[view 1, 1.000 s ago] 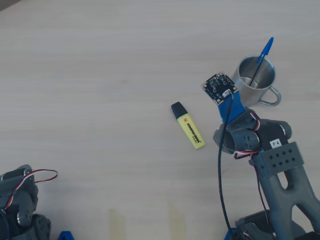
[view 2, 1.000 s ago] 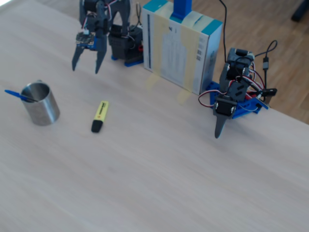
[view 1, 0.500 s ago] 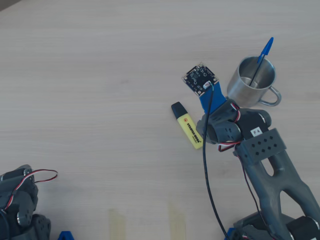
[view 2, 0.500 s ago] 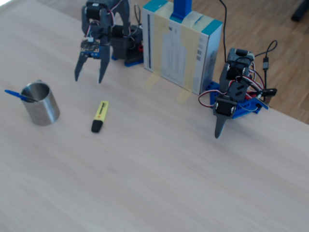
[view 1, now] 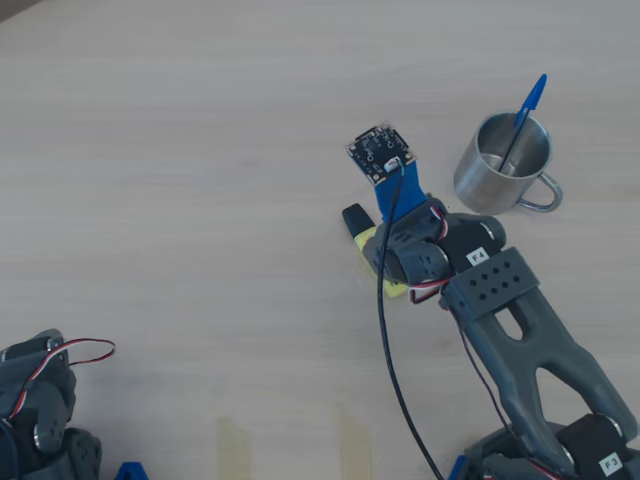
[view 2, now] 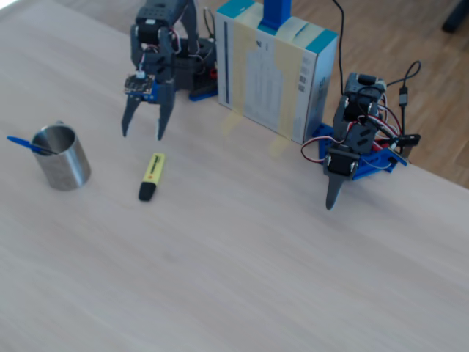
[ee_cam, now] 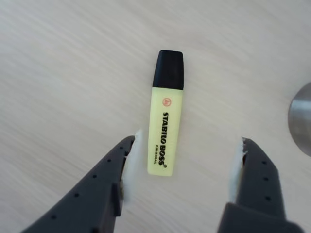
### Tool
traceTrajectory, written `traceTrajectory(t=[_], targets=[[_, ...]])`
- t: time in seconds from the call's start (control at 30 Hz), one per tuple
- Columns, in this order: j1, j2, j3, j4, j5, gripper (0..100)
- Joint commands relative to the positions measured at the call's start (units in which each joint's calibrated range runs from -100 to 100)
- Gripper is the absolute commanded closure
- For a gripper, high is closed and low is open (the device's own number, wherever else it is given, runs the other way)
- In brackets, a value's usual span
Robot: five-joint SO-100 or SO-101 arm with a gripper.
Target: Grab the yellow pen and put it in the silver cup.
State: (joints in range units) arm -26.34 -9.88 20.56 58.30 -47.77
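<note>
The yellow pen (ee_cam: 165,114) lies flat on the counter (ee_cam: 58,58), not yet grasped; the jaws of the gripper (ee_cam: 184,165) are partly open and empty above its rear end. Gripping, lifting and dropping it into the silver cup (view 2: 61,157), where a blue pen (view 1: 525,115) already stands, remain to be done.

A pale wood-grain tabletop (view 2: 242,257) is seen filling most of the fixed view, evenly lit, with only soft shadows cast. At the far edge a white box with teal trim (view 2: 275,77) is stood upright. Beyond it, at far right, a brown wooden plank floor (view 2: 410,37) is shown.
</note>
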Motion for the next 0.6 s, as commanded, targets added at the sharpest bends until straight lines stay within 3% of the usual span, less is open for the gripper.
traceTrajectory(t=[0.0,0.57], targets=[[-0.28,0.98,-2.1,-2.23,-0.45,71],[-0.54,9.05,-2.01,-5.92,-2.48,71]])
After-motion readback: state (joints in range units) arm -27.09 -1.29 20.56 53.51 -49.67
